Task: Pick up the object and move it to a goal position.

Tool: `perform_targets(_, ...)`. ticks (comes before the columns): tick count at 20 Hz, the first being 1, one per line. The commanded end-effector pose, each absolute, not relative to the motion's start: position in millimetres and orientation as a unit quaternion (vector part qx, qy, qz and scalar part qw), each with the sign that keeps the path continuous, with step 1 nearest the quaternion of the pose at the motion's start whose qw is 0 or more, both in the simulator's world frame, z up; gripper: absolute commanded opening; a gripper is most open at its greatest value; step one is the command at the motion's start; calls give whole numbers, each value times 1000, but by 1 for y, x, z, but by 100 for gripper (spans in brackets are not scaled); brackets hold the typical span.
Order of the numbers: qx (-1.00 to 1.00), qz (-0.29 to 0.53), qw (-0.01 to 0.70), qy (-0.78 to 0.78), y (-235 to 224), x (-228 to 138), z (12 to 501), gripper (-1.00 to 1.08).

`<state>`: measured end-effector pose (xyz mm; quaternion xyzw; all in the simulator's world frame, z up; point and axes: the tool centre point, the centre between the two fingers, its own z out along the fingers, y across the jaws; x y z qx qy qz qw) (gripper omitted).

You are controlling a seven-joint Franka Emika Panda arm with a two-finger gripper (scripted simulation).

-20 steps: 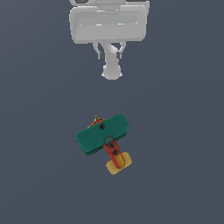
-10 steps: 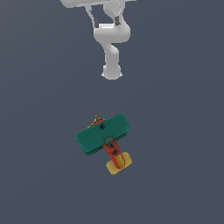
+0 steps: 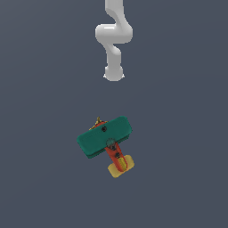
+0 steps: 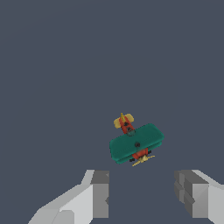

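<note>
1. Toy biplane [image 3: 105,139]: teal wings, red-orange body, yellow tail; it rests on the dark grey floor [image 3: 40,178], untouched.
2. Gripper [image 4: 143,194]: seen from the wrist, its jaws stand wide apart with nothing between them, well apart from the biplane [image 4: 135,142].
3. White arm [image 3: 114,40]: in the exterior view, it lies beyond the biplane's propeller end.

The white arm [image 3: 113,38] comes into the exterior view from the top edge, bends through a rounded joint and ends in a rounded link well apart from the toy biplane [image 3: 105,140]; its gripper cannot be made out there. In the wrist view the gripper [image 4: 143,199] hangs clear of the biplane with its two grey fingers [image 4: 100,192] set wide apart; nothing sits between them.
</note>
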<state>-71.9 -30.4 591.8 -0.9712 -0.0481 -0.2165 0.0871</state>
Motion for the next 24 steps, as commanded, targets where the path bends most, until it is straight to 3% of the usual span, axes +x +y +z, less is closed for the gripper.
perform_targets(1,-967,-230,100,-48,-36,-76,608,28)
perform_targets(24,-916,-315,243,-40,-124,-104,698,28)
